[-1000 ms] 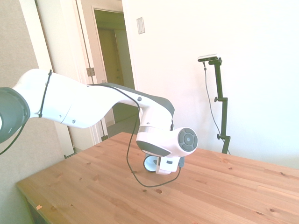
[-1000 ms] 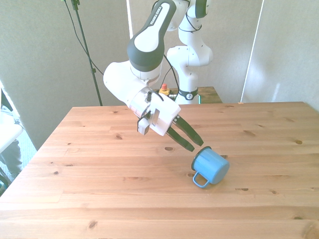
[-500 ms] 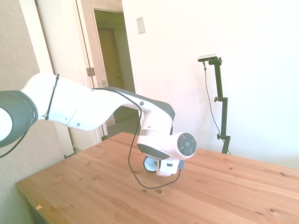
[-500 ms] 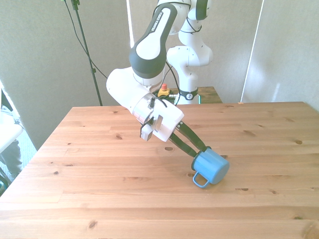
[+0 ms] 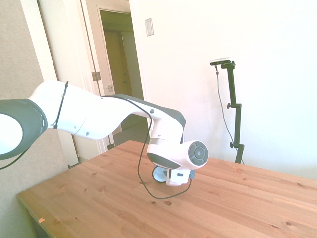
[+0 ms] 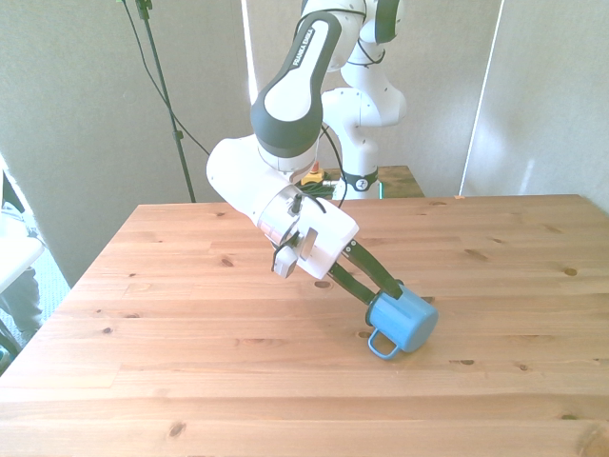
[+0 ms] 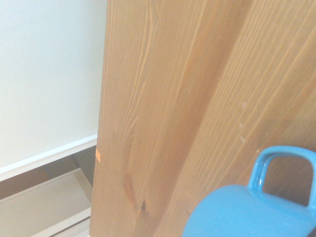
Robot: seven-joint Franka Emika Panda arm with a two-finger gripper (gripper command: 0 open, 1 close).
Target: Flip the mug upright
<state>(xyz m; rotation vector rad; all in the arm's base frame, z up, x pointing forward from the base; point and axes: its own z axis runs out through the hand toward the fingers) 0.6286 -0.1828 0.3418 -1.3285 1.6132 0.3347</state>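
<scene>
The light-blue mug (image 6: 407, 322) lies on its side on the wooden table (image 6: 190, 324), right of the middle in the front view. Its loop handle (image 6: 380, 344) points toward the near edge and its mouth faces the arm. My gripper (image 6: 381, 292) slants down to the mug's rim, its dark fingers (image 6: 360, 284) still apart with their tips at the rim. In the side view the white hand (image 5: 179, 163) covers most of the mug (image 5: 159, 173); only its white inside shows. The wrist view holds the mug (image 7: 247, 210) and its handle (image 7: 284, 165) close up.
A black cable (image 5: 148, 191) hangs in a loop from the arm to the hand, above the table. The table's edge (image 7: 101, 148) and the floor beyond it show in the wrist view. An open doorway (image 5: 119, 54) stands behind the arm.
The gripper has come down and forward toward the mug, and its fingertips now reach the rim. The mug has stayed where it was.
</scene>
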